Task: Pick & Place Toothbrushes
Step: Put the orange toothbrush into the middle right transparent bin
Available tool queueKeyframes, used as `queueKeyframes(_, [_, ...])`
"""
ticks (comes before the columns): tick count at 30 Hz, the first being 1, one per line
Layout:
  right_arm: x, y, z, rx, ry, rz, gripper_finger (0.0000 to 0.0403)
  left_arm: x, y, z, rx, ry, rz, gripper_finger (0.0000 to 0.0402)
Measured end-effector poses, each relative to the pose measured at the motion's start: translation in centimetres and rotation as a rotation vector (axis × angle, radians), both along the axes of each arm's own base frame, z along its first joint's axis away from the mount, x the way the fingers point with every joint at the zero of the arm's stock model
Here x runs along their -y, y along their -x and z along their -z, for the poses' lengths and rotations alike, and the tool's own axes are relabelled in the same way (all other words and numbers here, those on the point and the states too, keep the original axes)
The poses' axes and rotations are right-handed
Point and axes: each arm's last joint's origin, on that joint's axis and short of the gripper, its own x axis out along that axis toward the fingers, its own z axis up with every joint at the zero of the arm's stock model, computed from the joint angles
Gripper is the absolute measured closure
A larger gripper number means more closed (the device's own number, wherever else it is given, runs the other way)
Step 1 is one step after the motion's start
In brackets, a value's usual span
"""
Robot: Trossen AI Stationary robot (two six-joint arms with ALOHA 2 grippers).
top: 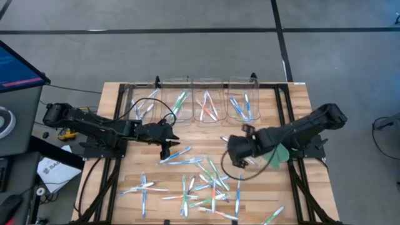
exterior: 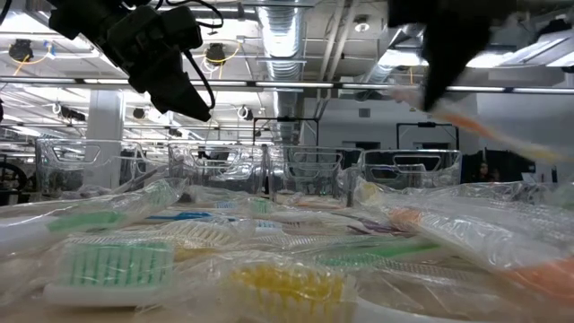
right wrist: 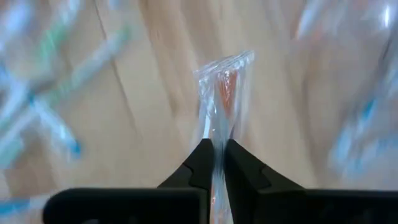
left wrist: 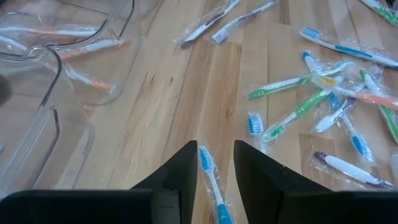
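The right gripper [right wrist: 214, 155] has its two dark fingers pinched together on a clear plastic sleeve holding an orange-accented toothbrush [right wrist: 225, 93], whose long axis runs straight out from the fingertips, orange end away from the wrist. From above, that gripper [top: 237, 156] sits right of centre over the pale wooden table [top: 112, 169], beside a flat green leaf-shaped piece [top: 277, 156]. The left gripper [left wrist: 216, 163] holds its fingers apart, and a wrapped blue-bristled toothbrush [left wrist: 211, 183] lies on the table well below the empty gap, head pointing forward; the fingers do not touch it. In the overhead picture that gripper [top: 165, 150] is left of centre. A loose scatter of wrapped toothbrushes [top: 200, 184] pointing every way covers the lower middle, and four clear plastic bins [top: 190, 84] across the table's top edge hold more.
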Motion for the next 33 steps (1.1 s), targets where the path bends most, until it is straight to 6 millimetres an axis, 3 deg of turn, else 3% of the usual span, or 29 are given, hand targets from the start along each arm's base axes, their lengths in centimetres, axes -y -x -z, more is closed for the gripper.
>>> queueKeyframes(5, [3.1,-2.9,-3.5,0.151,0.053,-0.115,0.0393,0.0,0.0,0.0,-0.004,-0.001,0.000,0.0302])
queueKeyframes(8, [5.5,-3.9,-6.6,0.218,0.058,-0.153,0.0381,0.0,0.0,0.0,-0.005,-0.001,0.000,0.0302])
queueKeyframes(13, [10.1,-4.5,-11.3,0.371,0.073,-0.128,0.0378,0.0,0.0,0.0,-0.006,-0.001,-0.001,0.0302])
queueKeyframes(16, [12.7,-4.7,-12.3,0.450,0.048,-0.129,0.0390,0.0,0.0,0.0,-0.006,-0.001,0.000,0.0302])
queueKeyframes(20, [15.5,-5.8,-11.5,0.490,0.022,-0.127,0.0390,0.0,0.0,0.1,-0.007,-0.001,-0.001,0.0302])
queueKeyframes(27, [20.0,-8.5,-6.8,0.394,-0.012,-0.063,0.0362,-0.1,0.4,0.9,-0.027,-0.005,-0.002,0.0302])
queueKeyframes(33, [22.8,-9.7,-4.2,0.333,-0.024,-0.006,0.0385,-0.2,1.3,2.7,-0.079,-0.012,-0.005,0.0302])
